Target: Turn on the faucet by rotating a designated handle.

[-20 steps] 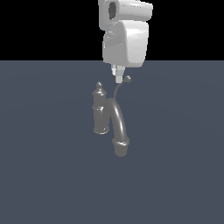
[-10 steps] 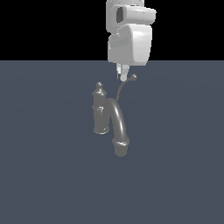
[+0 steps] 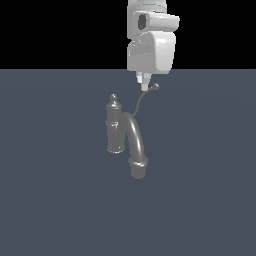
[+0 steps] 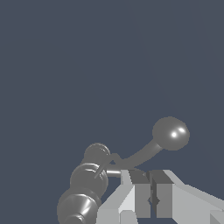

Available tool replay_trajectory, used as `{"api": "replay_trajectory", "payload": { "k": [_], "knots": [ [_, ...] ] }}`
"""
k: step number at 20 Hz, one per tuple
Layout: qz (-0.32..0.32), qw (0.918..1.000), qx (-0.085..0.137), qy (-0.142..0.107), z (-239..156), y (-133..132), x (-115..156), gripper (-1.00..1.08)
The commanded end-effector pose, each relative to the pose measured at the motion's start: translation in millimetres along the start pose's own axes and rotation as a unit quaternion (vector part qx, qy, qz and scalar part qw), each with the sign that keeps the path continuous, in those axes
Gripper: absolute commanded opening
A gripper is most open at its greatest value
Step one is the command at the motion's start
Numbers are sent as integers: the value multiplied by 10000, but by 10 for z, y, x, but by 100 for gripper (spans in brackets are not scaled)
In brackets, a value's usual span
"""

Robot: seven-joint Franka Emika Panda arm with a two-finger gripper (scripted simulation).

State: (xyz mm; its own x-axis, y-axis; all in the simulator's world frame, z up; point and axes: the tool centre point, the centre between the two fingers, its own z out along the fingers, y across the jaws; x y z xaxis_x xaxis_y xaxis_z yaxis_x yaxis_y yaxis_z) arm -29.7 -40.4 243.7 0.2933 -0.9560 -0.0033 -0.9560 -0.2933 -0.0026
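Note:
The dull grey faucet (image 3: 116, 127) stands upright on the dark floor, with a finial knob on its post and a thick arched spout (image 3: 136, 145) curving toward the camera. Its thin S-curved handle (image 3: 142, 100) rises to a small ball tip (image 3: 155, 86) at the exterior view's right. My gripper (image 3: 144, 84) hangs from above, its fingertips just beside the ball tip, on the exterior view's left of it. In the wrist view the fingers (image 4: 142, 192) are pressed together with nothing between them, and the ball tip (image 4: 171, 133) sits just past them, apart from the pads.
The flat dark blue-grey floor (image 3: 60, 200) spreads around the faucet. The white arm (image 3: 151, 45) comes down from the top of the exterior view.
The arm has shifted toward the exterior view's right, and the handle's ball tip has swung the same way, further from the post.

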Motion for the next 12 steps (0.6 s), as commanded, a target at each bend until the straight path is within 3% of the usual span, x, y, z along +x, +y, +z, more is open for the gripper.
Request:
{"api": "replay_trajectory", "payload": {
  "k": [1,10,11,12],
  "knots": [
    [163,9999,-7,17,14,14,234,-100],
    [196,9998,-12,17,17,-127,432,-100],
    [-51,10000,12,-33,-5,-225,127,-100],
    [-44,10000,11,-32,-4,-253,135,-100]
  ]
}}
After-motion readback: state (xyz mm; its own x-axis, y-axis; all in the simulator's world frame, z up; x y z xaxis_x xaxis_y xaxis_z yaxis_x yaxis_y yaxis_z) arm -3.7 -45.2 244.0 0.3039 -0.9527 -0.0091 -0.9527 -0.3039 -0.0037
